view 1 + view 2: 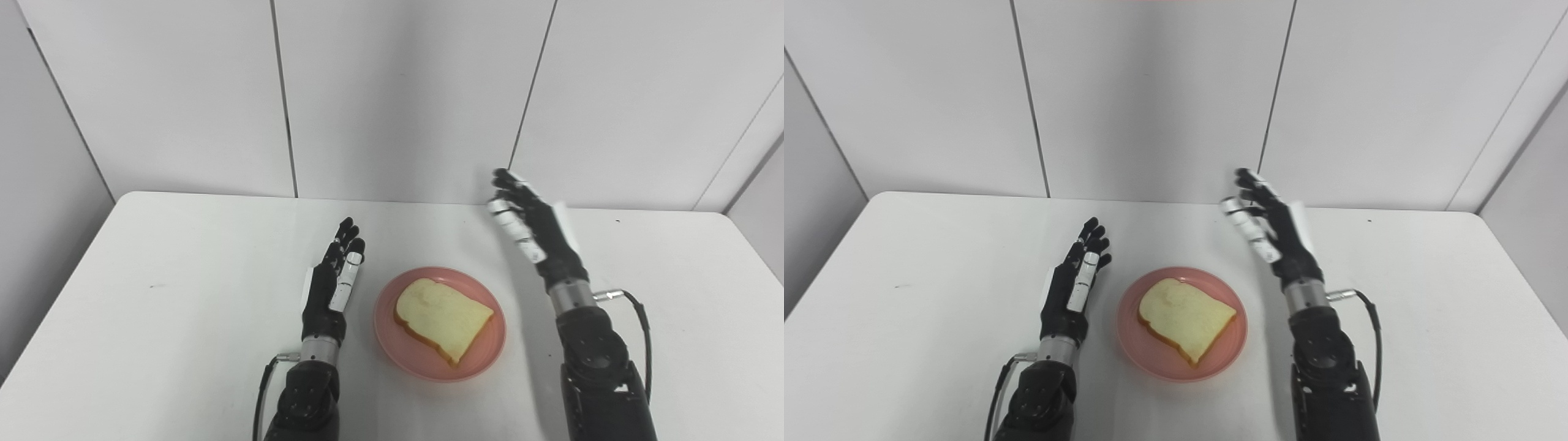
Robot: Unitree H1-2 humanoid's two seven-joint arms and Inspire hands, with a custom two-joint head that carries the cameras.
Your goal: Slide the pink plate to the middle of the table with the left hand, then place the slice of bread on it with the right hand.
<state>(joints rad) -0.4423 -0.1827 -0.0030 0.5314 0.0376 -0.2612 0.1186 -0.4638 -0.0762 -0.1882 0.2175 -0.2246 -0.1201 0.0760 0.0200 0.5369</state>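
Both hands spread, holding nothing: left hand [331, 278] at nine o'clock of pink plate [392, 343], right hand [534, 226] at two o'clock. Bread slice [442, 317] lies on plate; no writing readable.

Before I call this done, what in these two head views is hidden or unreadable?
- Underside of the bread slice and the plate surface beneath it: covered by the bread, both views.
- Right hand: motion-blurred, so finger detail is unclear.
- Left hand palm: seen edge-on.
- Both arms past the forearm: cut off by the bottom edge.
- Table near edge: below the frame.
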